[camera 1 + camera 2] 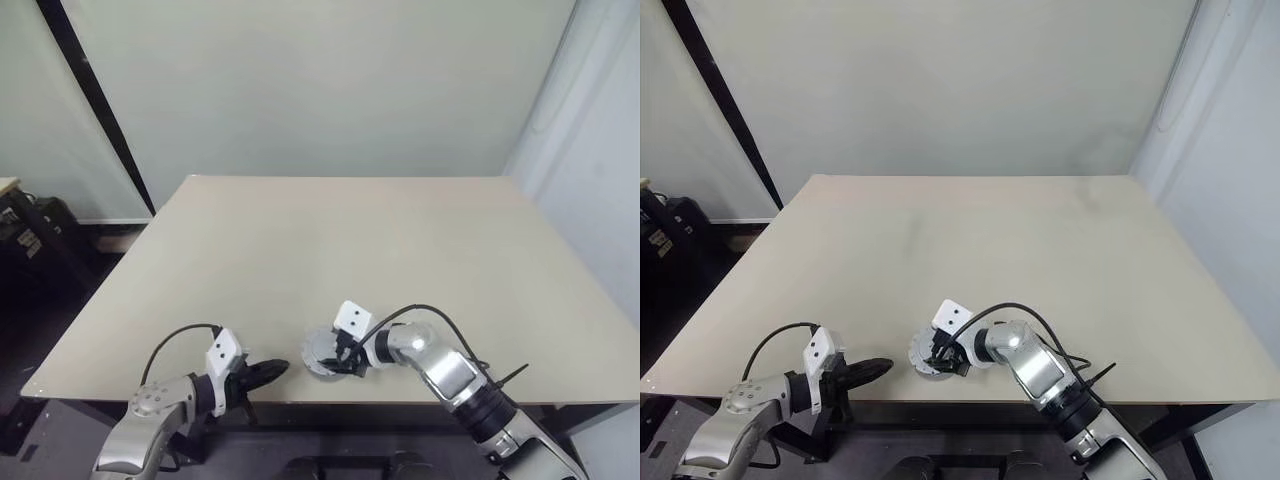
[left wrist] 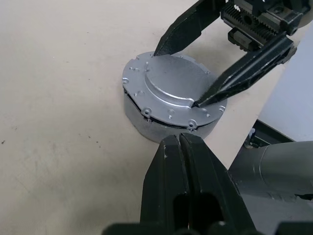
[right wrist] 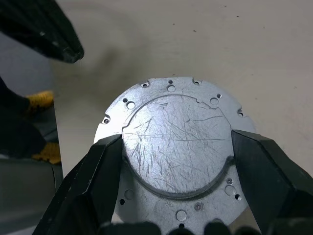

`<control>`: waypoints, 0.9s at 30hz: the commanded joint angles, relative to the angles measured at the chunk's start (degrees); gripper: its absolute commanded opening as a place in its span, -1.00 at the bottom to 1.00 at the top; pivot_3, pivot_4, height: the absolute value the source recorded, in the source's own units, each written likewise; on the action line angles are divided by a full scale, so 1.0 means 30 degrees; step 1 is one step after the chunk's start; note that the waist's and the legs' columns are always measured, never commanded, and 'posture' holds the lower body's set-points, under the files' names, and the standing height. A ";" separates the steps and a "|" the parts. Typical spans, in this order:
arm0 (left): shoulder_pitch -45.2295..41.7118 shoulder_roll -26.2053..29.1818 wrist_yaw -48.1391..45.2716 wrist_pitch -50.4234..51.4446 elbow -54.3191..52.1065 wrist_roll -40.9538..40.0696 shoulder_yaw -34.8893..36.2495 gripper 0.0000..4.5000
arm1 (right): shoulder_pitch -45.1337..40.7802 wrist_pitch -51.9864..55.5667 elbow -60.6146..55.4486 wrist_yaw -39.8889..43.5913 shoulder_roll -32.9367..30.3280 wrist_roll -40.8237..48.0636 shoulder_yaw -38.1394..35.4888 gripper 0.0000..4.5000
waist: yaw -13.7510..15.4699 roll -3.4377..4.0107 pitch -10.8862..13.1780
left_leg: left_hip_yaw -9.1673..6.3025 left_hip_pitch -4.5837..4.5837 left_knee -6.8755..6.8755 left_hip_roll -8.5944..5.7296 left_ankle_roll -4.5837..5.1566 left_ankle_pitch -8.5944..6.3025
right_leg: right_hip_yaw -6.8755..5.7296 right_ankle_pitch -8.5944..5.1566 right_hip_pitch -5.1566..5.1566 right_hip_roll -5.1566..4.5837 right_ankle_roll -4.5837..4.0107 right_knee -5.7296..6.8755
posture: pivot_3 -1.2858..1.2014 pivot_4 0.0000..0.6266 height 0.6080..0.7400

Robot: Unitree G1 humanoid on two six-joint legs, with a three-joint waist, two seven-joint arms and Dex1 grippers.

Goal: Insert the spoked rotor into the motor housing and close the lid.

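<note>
the left gripper (image 1: pixel 272 370) sits at the near edge of the table (image 1: pixel 400 250), on the robot's left side, its two black fingers (image 2: pixel 188 181) pressed tight together with nothing between them. it points toward the middle of the near edge, and its tip stops just beside the motor housing (image 2: pixel 146 125) without touching it.

the motor housing stands on the table close to the near edge, roughly in front of the robot's middle, between the two grippers. it is a thick round grey puck, sitting upright. the lid (image 3: pixel 176 142) lies flat on top of it, a scratched silver disc with a raised round centre and a ring of small holes around its rim. in the left wrist view a thin dark seam shows between the lid's rim and the body of the housing on the side facing that camera. the copper windings and the spoked wheel cannot be seen with the lid in place.

the right gripper (image 1: pixel 343 354) reaches in from the robot's right and tilts down over the housing. its fingers (image 3: pixel 93 176) are spread wide, one on each side of the lid's raised centre, their tips resting against the edge of that raised part. the pictures do not settle whether they squeeze the lid or merely rest on it.

beyond the grippers the tabletop is pale beige.
</note>
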 commanded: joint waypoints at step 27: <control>-0.3623 -0.2171 0.1717 -0.0816 0.2799 0.2102 -0.2410 -1.00 | -0.0399 0.0852 -0.0416 -0.0058 -0.0143 -0.0542 0.0277 0.44 | 0.0003 0.0003 -0.0006 | -0.0009 0.0012 0.0004 -0.0013 0.0003 0.0003 | -0.0001 0.0021 0.0055 -0.0002 0.0037 -0.0002 | 0.03 -1.00 1.00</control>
